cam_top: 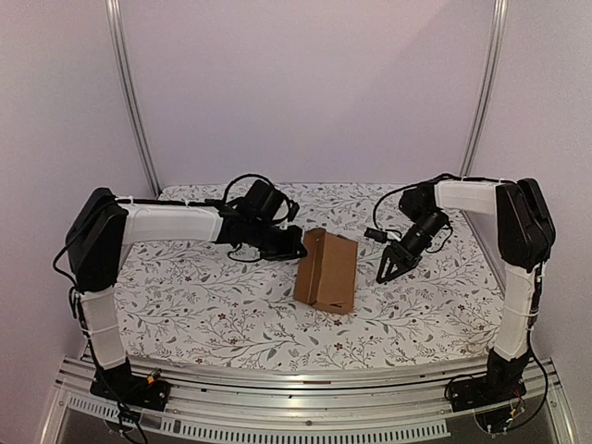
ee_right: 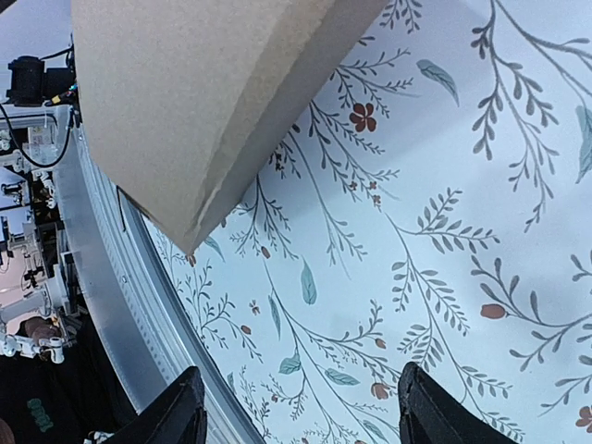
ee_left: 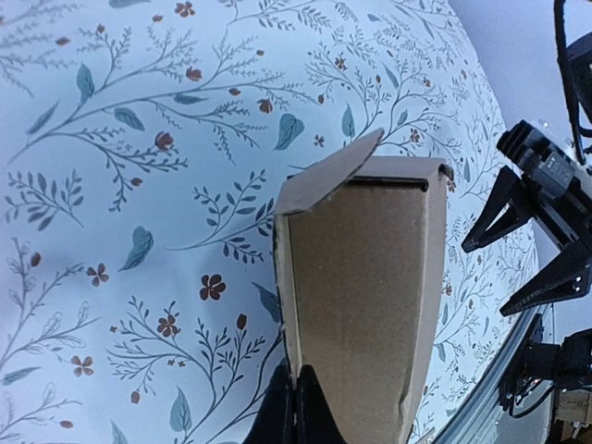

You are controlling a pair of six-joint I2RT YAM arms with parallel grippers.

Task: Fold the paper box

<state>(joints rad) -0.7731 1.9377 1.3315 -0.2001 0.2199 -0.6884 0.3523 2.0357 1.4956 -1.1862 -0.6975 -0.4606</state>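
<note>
Plain brown cardboard paper box (cam_top: 326, 270) stands mid-table on the floral-print tablecloth (cam_top: 213, 305), between the two arms. The walls are up and it reads as an oblong shell, so most of the folding looks done. One end flap (ee_left: 328, 180) is not yet tucked.

Left gripper (cam_top: 289, 246): pinched tight at the box's far-left corner, apparently on the thin wall edge. Right gripper (cam_top: 390, 271): spread wide, holding nothing, just right of the box and apart from it.

The left wrist and top views show the flap and the slit beneath it. The right wrist view shows only a closed corner. The top view gives the spacing.
</note>
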